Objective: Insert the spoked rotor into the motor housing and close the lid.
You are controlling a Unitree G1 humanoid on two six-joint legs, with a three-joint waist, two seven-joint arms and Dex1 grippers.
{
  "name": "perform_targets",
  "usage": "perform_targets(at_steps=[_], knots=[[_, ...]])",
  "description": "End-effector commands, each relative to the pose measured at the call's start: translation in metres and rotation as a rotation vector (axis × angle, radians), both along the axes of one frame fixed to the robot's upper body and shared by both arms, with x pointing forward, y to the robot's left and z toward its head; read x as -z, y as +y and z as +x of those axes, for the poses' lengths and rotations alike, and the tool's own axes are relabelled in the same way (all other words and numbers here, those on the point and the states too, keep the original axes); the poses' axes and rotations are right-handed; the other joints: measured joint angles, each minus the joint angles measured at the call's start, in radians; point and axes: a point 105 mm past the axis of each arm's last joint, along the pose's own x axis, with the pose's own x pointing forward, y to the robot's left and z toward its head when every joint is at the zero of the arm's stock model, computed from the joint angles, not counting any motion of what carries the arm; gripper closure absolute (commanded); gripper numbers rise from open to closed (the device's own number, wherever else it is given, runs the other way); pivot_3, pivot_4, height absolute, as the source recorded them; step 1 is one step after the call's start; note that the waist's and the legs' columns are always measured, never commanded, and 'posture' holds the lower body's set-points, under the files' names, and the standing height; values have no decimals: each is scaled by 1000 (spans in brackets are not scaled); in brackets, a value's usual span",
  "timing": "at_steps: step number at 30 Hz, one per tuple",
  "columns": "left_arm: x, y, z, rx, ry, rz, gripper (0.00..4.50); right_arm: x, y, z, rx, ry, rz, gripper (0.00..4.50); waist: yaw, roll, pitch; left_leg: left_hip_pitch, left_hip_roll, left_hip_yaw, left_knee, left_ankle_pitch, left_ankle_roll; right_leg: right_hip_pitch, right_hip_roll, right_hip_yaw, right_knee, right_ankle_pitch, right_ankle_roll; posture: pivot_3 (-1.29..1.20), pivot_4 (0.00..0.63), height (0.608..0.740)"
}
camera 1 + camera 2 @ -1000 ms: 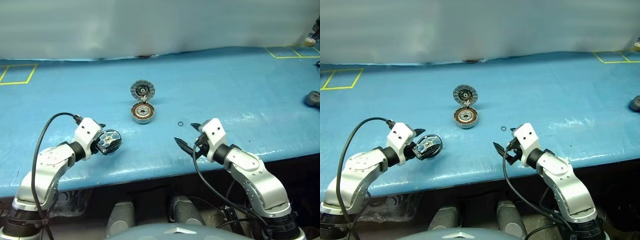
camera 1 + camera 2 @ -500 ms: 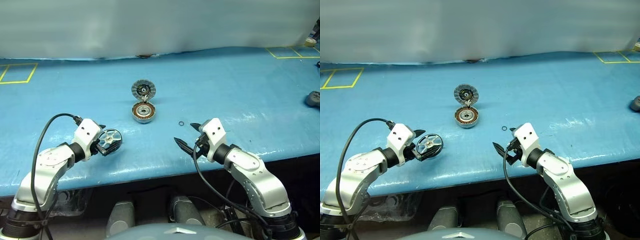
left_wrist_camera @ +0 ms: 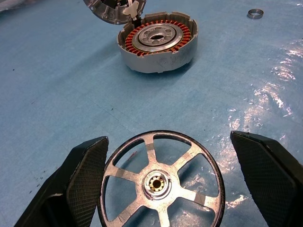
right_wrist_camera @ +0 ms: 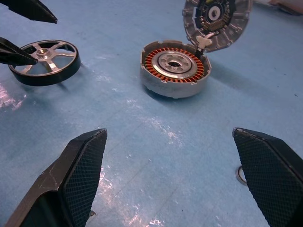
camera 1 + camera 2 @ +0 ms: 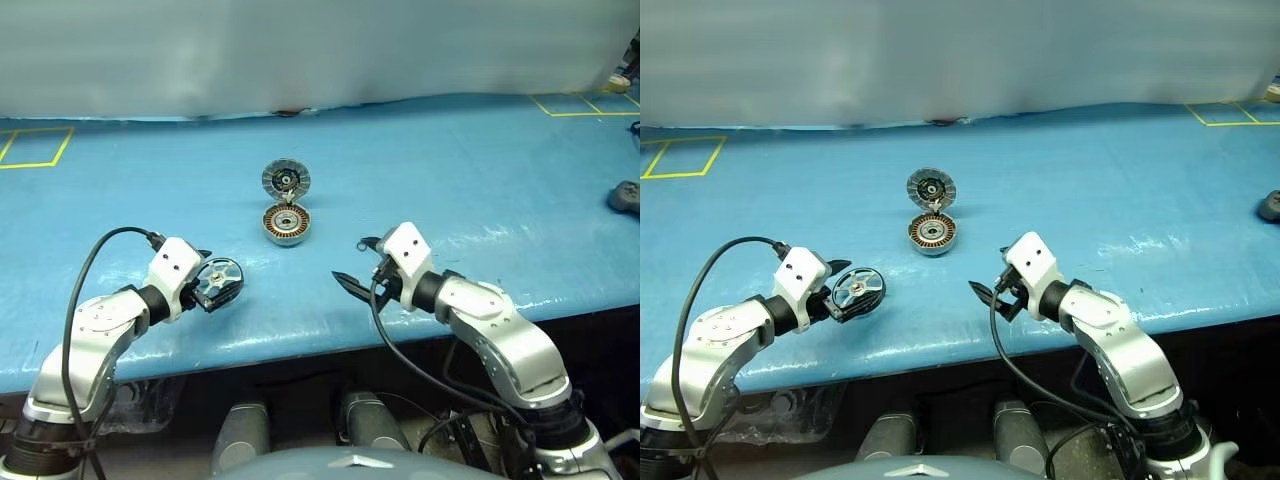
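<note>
We found the spoked rotor [image 3: 160,184] lying on the mat between the left gripper's [image 3: 177,182] wide-open, empty fingers; rigid, light and probably slick, it seemed best gripped across its rim.

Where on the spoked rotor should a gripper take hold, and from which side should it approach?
Grip the spoked rotor across its outer rim, at opposite edges. It appears to lie flat on the blue table, spokes up, so a grasp from above probably suits best. The left gripper is open with its fingers either side of the rim, so it looks best placed. Avoid the thin spokes and hub.
</note>
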Motion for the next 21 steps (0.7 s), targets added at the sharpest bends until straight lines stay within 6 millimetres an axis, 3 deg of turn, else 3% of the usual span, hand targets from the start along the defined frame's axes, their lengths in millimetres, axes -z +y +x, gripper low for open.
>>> perform_targets(at_steps=[1,9,15,21], knots=[[-13,2,1,-3,-61,6,8,-8,20,3,-125,-11,-60,14,0,0,0,0,0,0,0,0,0,0,0,0,0,0,0,0,150,740],[-9,3,-6,-18,-60,-2,8,-11,53,20,-326,-30,-284,14,0,0,0,-2,-1,0,0,-1,1,-1,-1,0,-1,0,0,0,150,740],[-7,1,-12,-28,-57,-12,8,4,60,41,-423,-14,-515,14,-1,0,0,-2,0,0,1,-1,1,-1,-1,0,0,0,0,0,150,740],[-4,0,-19,-41,-53,-23,8,8,64,60,-491,3,-610,14,-2,1,1,-2,0,0,1,-1,1,-1,-1,-1,0,1,0,0,150,740]])
